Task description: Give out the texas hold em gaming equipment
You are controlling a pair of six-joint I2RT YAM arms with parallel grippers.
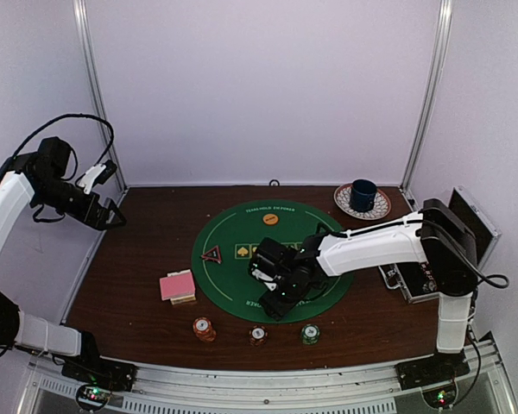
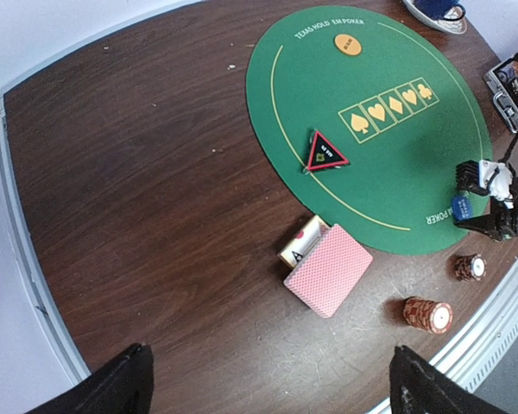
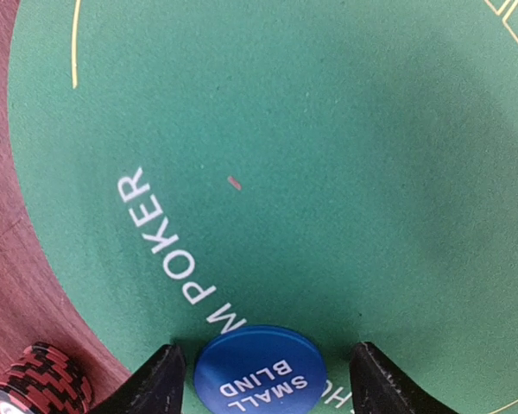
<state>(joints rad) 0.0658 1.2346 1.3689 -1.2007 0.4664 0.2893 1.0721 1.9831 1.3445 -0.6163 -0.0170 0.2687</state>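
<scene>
A blue disc [image 3: 259,373] marked SMALL BLIND lies flat on the green poker mat [image 3: 328,129] near its edge. My right gripper [image 3: 266,349] stands open astride it, one finger on each side; the left finger is close to the disc, the right one further off. In the top view the right gripper [image 1: 274,302] hides the disc. An orange disc [image 1: 270,219] and a red-black triangle marker [image 1: 211,254] lie on the mat. A pink-backed card deck [image 2: 330,269] rests on the wood beside a card box. My left gripper [image 1: 114,216] hangs high at the left, open and empty.
Three chip stacks [image 1: 204,329] [image 1: 257,335] [image 1: 310,333] line the near table edge; the red-black stack [image 3: 39,381] is just left of the right gripper. A dark blue cup [image 1: 363,195] on a saucer sits back right, and an open metal-edged case [image 1: 414,278] lies right.
</scene>
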